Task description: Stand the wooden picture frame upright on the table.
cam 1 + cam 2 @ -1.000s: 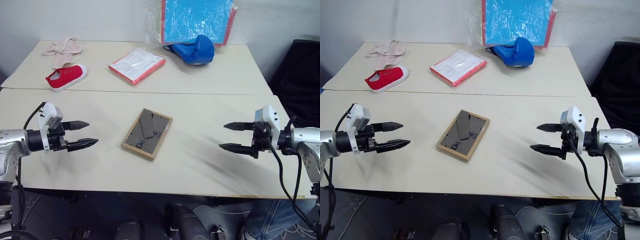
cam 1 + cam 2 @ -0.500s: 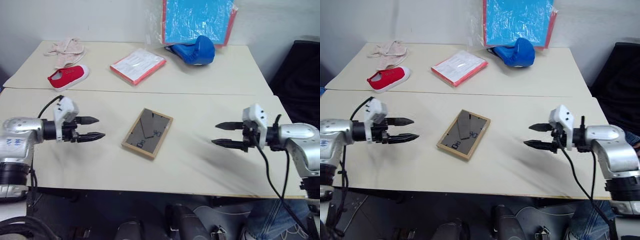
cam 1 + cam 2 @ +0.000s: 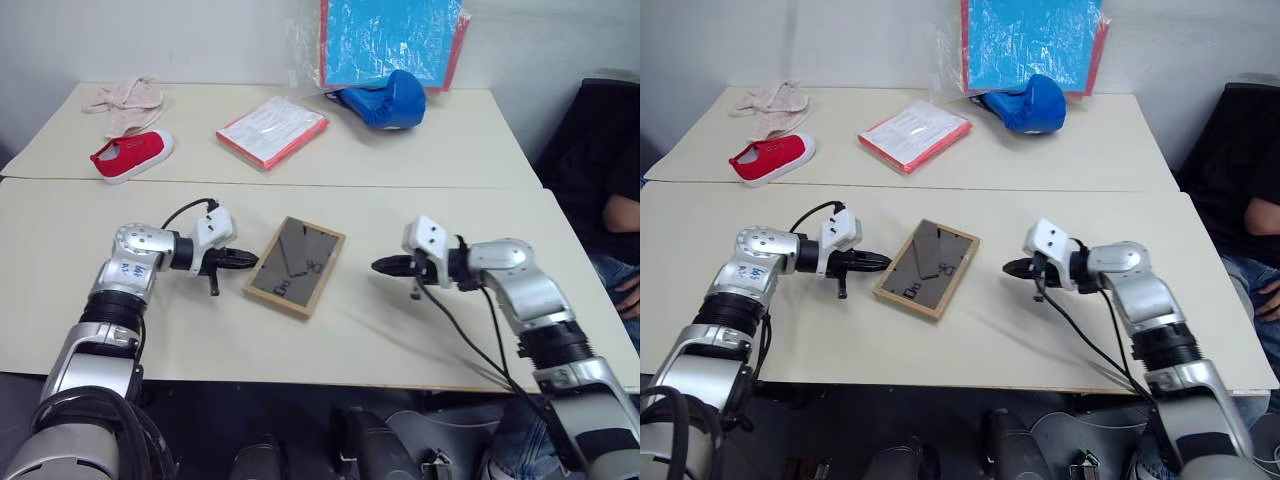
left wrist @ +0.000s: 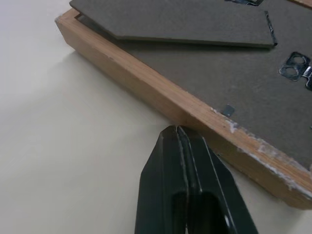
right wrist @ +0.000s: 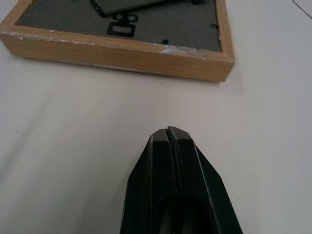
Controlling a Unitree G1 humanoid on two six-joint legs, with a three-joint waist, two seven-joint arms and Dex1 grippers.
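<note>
Frame [image 3: 295, 266] laid flat, back up, long axis diagonal on surface [image 3: 420, 330]. Left fingers [image 4: 183, 161] and right fingers [image 5: 170, 151] clenched, nothing grasped, frame untouched.

Bright, even room light w/ soft faint shadows on the pale surface [image 3: 420, 150], a bit of shine on the blue board's plastic wrap [image 3: 392, 40], and close-up wrist pics look soft near the edges.

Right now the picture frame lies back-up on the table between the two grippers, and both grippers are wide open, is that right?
Not quite: both the left gripper and right gripper are shut, as the wrist views show. The picture frame does lie back-up on the table between them.
</note>
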